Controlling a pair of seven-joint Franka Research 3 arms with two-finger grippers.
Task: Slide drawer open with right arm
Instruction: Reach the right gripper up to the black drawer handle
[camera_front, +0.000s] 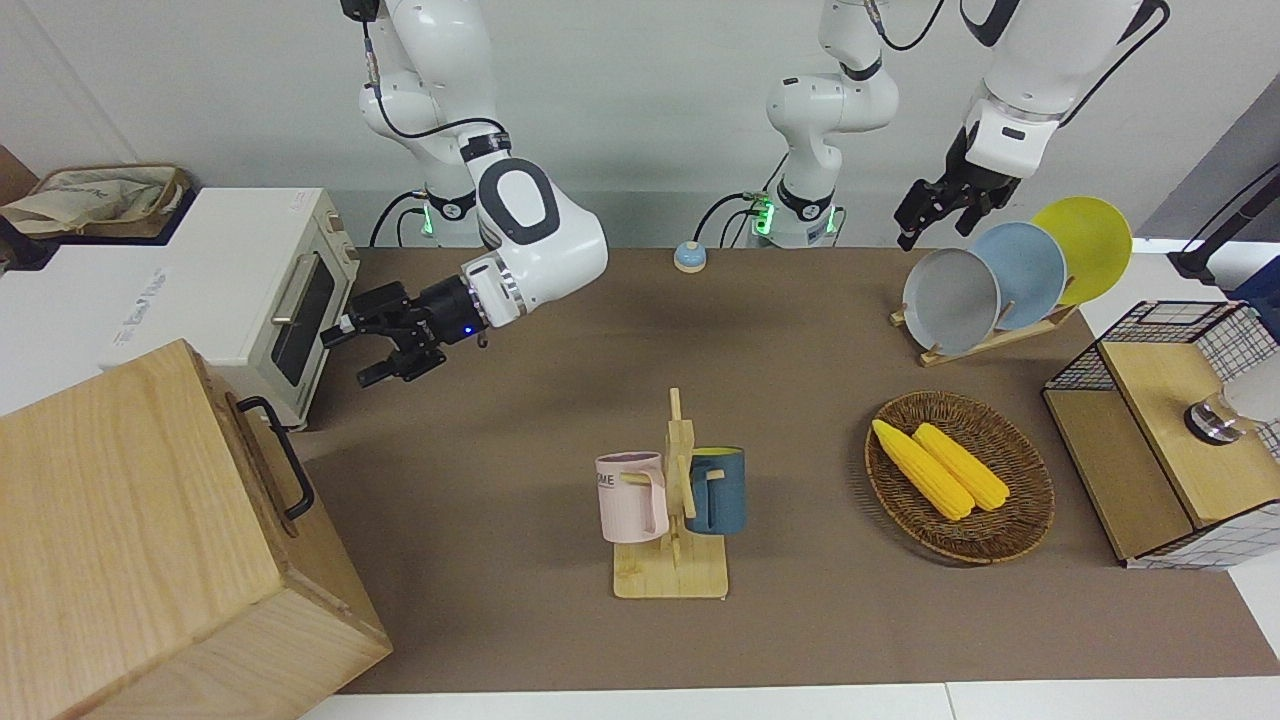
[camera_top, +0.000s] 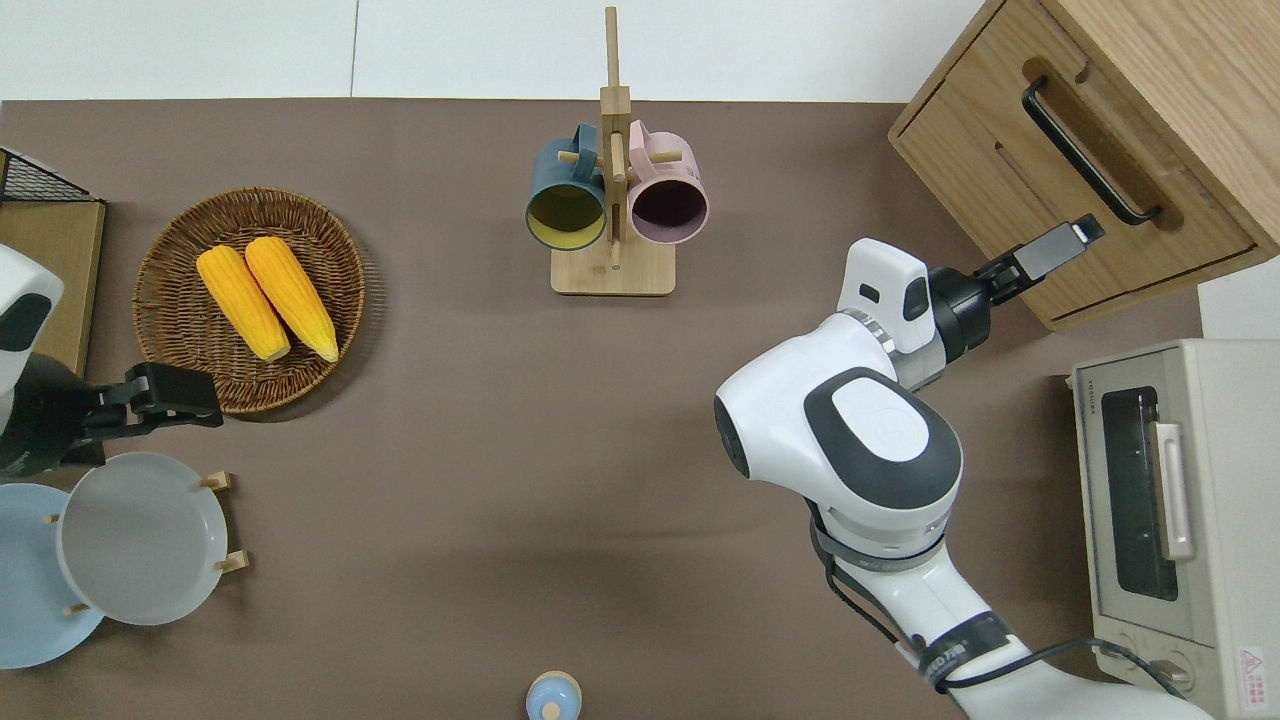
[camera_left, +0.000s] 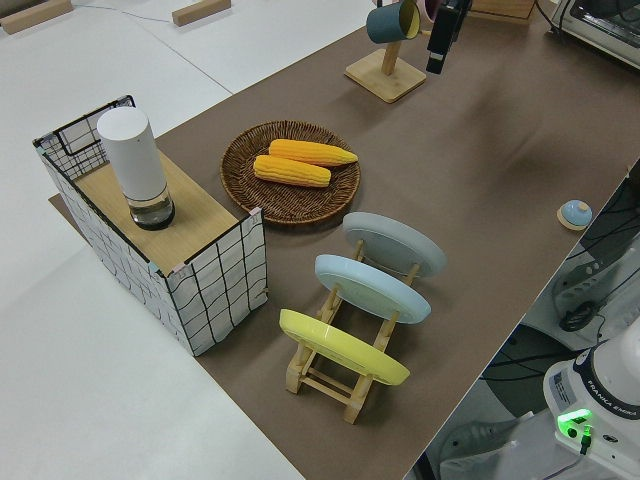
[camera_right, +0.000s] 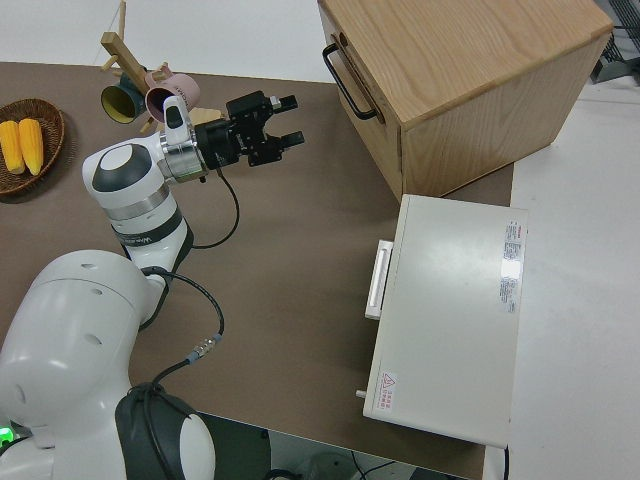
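The drawer is the pale-wood front of the big oak cabinet at the right arm's end of the table, farther from the robots than the toaster oven. It sits flush in the cabinet, with its black bar handle free. My right gripper is open and empty, with a blue light on it. In the overhead view its tips lie over the drawer front's edge, just short of the handle and apart from it. It also shows in the front view and the right side view. The left arm is parked.
A white toaster oven stands beside the cabinet, nearer to the robots. A mug rack with two mugs stands mid-table. A basket with corn, a plate rack and a wire-mesh cabinet lie toward the left arm's end, and a blue bell mid-table at the robots' edge.
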